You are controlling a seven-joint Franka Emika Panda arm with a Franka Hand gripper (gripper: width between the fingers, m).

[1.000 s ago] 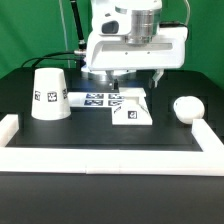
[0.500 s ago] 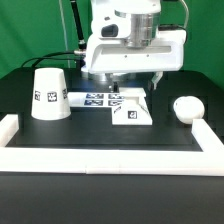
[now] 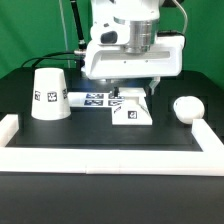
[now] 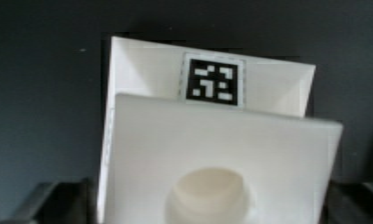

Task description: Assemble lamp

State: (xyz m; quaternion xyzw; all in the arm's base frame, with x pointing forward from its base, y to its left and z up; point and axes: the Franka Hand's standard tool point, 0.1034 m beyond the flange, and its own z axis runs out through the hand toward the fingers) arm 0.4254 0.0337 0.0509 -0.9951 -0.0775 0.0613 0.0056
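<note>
Three lamp parts on the worktop (image 3: 100, 135), claw (image 3: 132, 88) over the base (image 3: 131, 110).

Exterior view: 1 shade (image 3: 48, 93), wide end down, on the exterior view's left. 1 square base mid-worktop. 1 round bulb (image 3: 186, 107) on the exterior view's right. All three are apart from each other. 1 marker board (image 3: 92, 99) lies between shade and base. White rails (image 3: 100, 158) run along three sides. 1 claw hangs directly above the base, fingers spread with one on each side and nothing gripped. Can't tell if they touch it. Wrist view: 1 base (image 4: 209, 135) fills the frame just beneath the claw, with 1 tag (image 4: 213, 78) and 1 round socket (image 4: 213, 190).
</note>
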